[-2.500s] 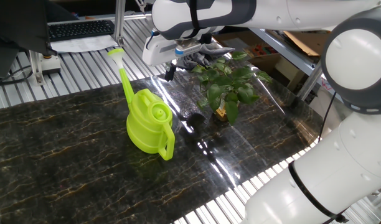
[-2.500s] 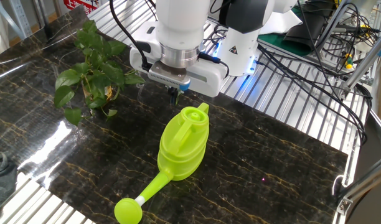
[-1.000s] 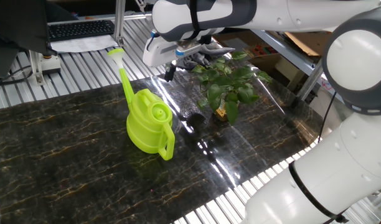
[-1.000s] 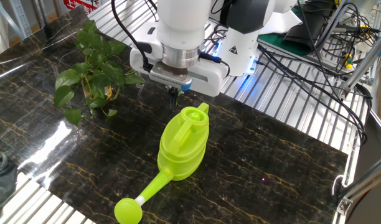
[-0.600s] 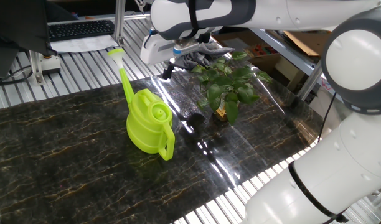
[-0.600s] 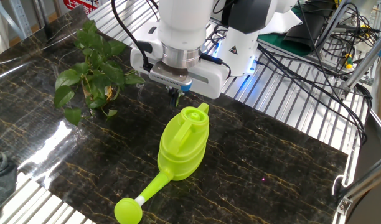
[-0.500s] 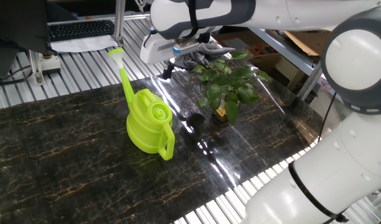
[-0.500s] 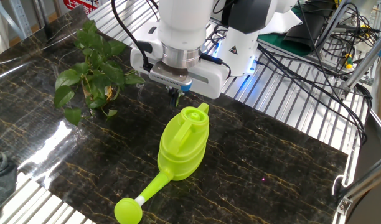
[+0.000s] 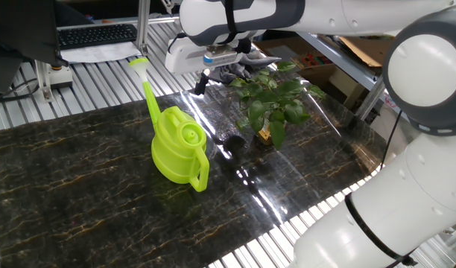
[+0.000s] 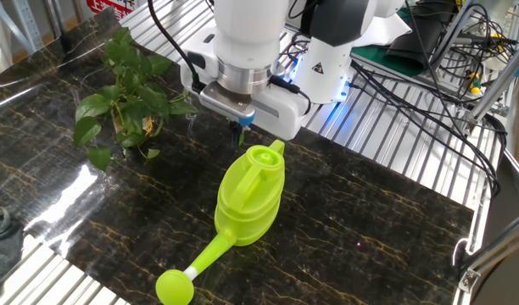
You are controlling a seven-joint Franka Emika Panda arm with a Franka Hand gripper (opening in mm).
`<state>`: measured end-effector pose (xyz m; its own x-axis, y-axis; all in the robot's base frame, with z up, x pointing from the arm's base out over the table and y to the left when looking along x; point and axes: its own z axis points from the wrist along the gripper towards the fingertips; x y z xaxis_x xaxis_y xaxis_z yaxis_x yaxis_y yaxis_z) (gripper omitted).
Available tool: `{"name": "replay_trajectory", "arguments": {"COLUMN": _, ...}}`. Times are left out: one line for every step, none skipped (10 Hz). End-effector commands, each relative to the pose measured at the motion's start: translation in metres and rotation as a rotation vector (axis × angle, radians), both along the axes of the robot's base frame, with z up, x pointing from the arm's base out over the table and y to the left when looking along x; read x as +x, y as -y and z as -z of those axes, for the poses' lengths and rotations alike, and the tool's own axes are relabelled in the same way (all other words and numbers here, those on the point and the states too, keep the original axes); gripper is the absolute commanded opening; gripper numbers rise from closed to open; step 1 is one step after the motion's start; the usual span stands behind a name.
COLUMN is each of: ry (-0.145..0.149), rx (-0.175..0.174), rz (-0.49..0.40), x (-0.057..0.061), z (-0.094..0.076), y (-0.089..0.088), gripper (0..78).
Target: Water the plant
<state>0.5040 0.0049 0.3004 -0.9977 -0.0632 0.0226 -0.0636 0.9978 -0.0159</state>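
Note:
The plant (image 9: 276,100) has broad dark green leaves and a yellow-orange tag (image 9: 264,135) at its base; it stands on the dark marble table at the back right. It also shows in the other fixed view (image 10: 124,102) at the left. A lime-green watering can (image 9: 179,145) stands upright left of the plant, with its spout pointing away from the plant. In the other fixed view the can (image 10: 251,195) is at the centre. My gripper (image 9: 201,83) hangs above the table between the can and the plant, just behind the can's handle (image 10: 275,149). Its fingers (image 10: 239,133) look shut and hold nothing.
A keyboard (image 9: 97,33) and papers lie on the slatted metal bench behind the table. Cardboard boxes (image 9: 328,63) sit behind the plant. Cables and the arm's base (image 10: 332,59) are at the far side. The table edge (image 9: 302,212) runs along the front right.
The gripper's hand has tilted and shifted slightly away from the plant, above the can's handle. The can and plant have not moved.

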Motion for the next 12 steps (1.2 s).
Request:
{"name": "replay_trajectory", "arguments": {"ry": 0.019, "rx": -0.023, "rz": 0.094, "x": 0.001, "z": 0.002, "y": -0.007, "gripper": 0.0}}
{"name": "replay_trajectory", "arguments": {"ry": 0.022, "rx": -0.029, "rz": 0.096, "x": 0.002, "z": 0.005, "y": -0.010, "gripper": 0.0}}
{"name": "replay_trajectory", "arguments": {"ry": 0.022, "rx": -0.027, "rz": 0.094, "x": 0.002, "z": 0.007, "y": -0.014, "gripper": 0.0}}
{"name": "replay_trajectory", "arguments": {"ry": 0.022, "rx": -0.023, "rz": 0.092, "x": 0.003, "z": 0.010, "y": -0.017, "gripper": 0.0}}
{"name": "replay_trajectory", "arguments": {"ry": 0.021, "rx": -0.023, "rz": 0.094, "x": 0.005, "z": 0.010, "y": -0.021, "gripper": 0.0}}
{"name": "replay_trajectory", "arguments": {"ry": 0.022, "rx": -0.023, "rz": 0.099, "x": 0.007, "z": 0.013, "y": -0.024, "gripper": 0.0}}
{"name": "replay_trajectory", "arguments": {"ry": 0.024, "rx": -0.022, "rz": 0.096, "x": 0.009, "z": 0.017, "y": -0.025, "gripper": 0.0}}
{"name": "replay_trajectory", "arguments": {"ry": 0.026, "rx": -0.019, "rz": 0.094, "x": 0.009, "z": 0.020, "y": -0.025, "gripper": 0.0}}
{"name": "replay_trajectory", "arguments": {"ry": 0.031, "rx": -0.007, "rz": 0.077, "x": 0.012, "z": 0.029, "y": -0.025, "gripper": 0.0}}
{"name": "replay_trajectory", "arguments": {"ry": 0.034, "rx": 0.000, "rz": 0.074, "x": 0.015, "z": 0.034, "y": -0.025, "gripper": 0.0}}
{"name": "replay_trajectory", "arguments": {"ry": 0.034, "rx": 0.000, "rz": 0.074, "x": 0.017, "z": 0.037, "y": -0.025, "gripper": 0.0}}
{"name": "replay_trajectory", "arguments": {"ry": 0.033, "rx": 0.000, "rz": 0.078, "x": 0.022, "z": 0.041, "y": -0.025, "gripper": 0.0}}
